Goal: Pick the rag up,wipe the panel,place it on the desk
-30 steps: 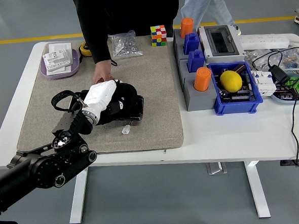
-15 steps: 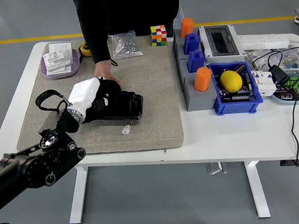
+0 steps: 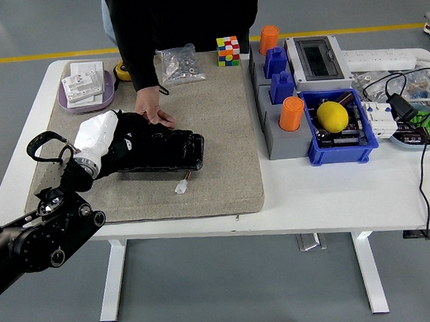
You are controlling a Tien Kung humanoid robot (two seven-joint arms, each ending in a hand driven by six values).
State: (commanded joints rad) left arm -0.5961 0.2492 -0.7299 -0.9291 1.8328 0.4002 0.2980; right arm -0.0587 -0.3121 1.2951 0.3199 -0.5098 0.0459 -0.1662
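On the panel (image 3: 172, 150), left robot hand (image 3: 115, 141) clutching a black rag (image 3: 129, 137).

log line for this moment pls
left robot hand: rag on panel | person's hand: at panel's far edge | right: unseen

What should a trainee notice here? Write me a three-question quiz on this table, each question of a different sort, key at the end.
1. True or false: the robot's left hand is over the blue bin.
2. What lies in the blue bin? A) a yellow round object B) a colour cube C) a bag of screws
3. Fill in: the person's hand rests at the far edge of the black ____.

Key: 1 false, it is at the left end of the grey mat. 2 A. 3 panel.
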